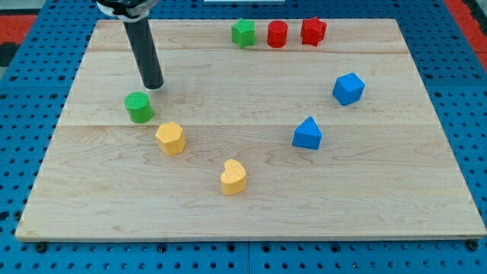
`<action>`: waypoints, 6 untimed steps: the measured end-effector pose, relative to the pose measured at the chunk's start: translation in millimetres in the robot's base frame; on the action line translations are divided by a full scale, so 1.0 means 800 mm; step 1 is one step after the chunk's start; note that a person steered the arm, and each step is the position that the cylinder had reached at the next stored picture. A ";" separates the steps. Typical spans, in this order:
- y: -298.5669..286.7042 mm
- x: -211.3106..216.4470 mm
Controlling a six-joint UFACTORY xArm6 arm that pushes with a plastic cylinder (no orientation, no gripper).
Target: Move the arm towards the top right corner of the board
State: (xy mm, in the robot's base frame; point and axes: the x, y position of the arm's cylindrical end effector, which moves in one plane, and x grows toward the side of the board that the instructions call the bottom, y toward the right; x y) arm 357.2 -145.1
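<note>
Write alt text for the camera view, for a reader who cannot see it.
My tip rests on a wooden board near its upper left, just above a green cylinder. Along the top edge sit a green block, a red cylinder and a red block; two blue blocks lie right, two yellow blocks centre-bottom.

Lab bench: wooden board (251, 205) on blue perforated table (23, 99)

The desk (251, 205) is pale wood with a faint grain, on a blue surround (472, 114). My tip (154, 84) is dark grey. Two blocks are green (139, 107) (243, 33), two red (277, 34) (313, 31), two blue (348, 88) (307, 134), two yellow (170, 138) (233, 176).
</note>
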 end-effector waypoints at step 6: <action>0.473 -0.096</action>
